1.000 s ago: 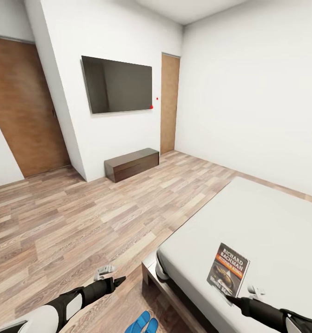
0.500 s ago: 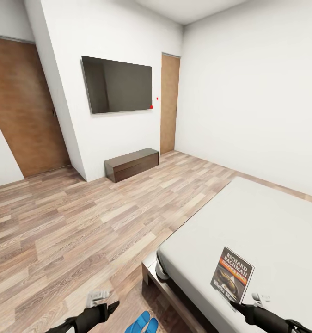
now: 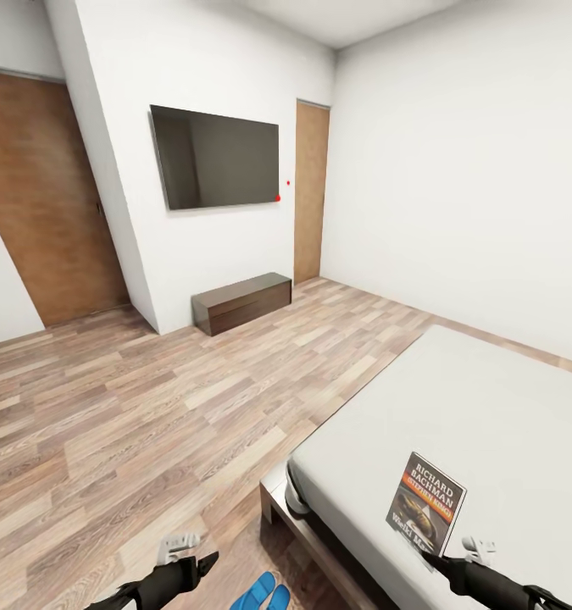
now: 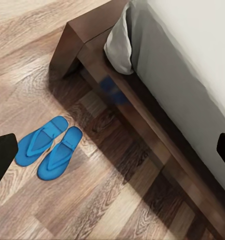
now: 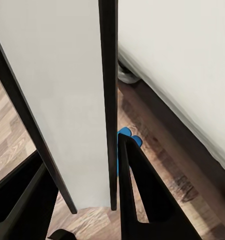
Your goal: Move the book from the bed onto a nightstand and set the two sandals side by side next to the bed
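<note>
Blue sandals (image 4: 48, 146) lie side by side on the wood floor (image 3: 150, 424) beside the bed (image 3: 506, 407). Right gripper (image 5: 82, 200) clamps the book (image 3: 424, 500), lifted tilted over the mattress corner. Left gripper (image 4: 112, 150) hangs above the sandals, jaws apparently spread wide and empty.

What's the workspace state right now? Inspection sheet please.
Surface: wood-plank floor; grey mattress of the bed.
Job's things: book raised over the mattress, cover up; two blue sandals side by side on the floor beside the bed frame.
Clutter: nothing seen.
Grippers: right gripper shut on the book's edge, fingers on either side; left gripper open, holding nothing, above the sandals.
Cables: nothing seen.
Surroundings: wall TV, long low cabinet, wooden doors.
</note>
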Robot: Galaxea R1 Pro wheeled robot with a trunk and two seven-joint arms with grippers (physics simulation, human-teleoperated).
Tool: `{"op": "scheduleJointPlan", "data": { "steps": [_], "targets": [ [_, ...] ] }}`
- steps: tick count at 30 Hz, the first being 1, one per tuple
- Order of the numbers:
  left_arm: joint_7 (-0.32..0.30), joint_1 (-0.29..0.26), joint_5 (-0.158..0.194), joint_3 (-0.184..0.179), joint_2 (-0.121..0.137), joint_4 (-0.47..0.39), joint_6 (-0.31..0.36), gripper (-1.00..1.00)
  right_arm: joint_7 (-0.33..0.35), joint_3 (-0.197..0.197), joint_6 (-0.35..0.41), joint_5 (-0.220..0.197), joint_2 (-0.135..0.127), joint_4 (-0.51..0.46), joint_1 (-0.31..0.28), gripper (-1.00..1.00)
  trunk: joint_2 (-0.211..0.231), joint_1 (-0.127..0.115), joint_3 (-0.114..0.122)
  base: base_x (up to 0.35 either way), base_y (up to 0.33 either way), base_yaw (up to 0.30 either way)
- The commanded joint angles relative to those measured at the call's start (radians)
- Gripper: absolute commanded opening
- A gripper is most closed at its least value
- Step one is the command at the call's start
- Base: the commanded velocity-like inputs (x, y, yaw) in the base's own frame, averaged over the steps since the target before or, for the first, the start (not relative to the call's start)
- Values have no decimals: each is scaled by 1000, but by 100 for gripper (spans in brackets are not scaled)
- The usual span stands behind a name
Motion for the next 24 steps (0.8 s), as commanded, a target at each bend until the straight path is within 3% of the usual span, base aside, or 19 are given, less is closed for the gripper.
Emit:
{"op": "scheduleJointPlan", "data": {
  "steps": [1,24],
  "targets": [
    [-3,-1,-1,2,0,1,-4,100,1,8,-7,-5,-1,1,-1,-100,-1,0,0,0,0,0],
    [-3,-1,-1,0,-1,2,-4,100,2,10,-7,-5,-1,1,0,-100,-1,0,37,0,0,0]
  ]
}}
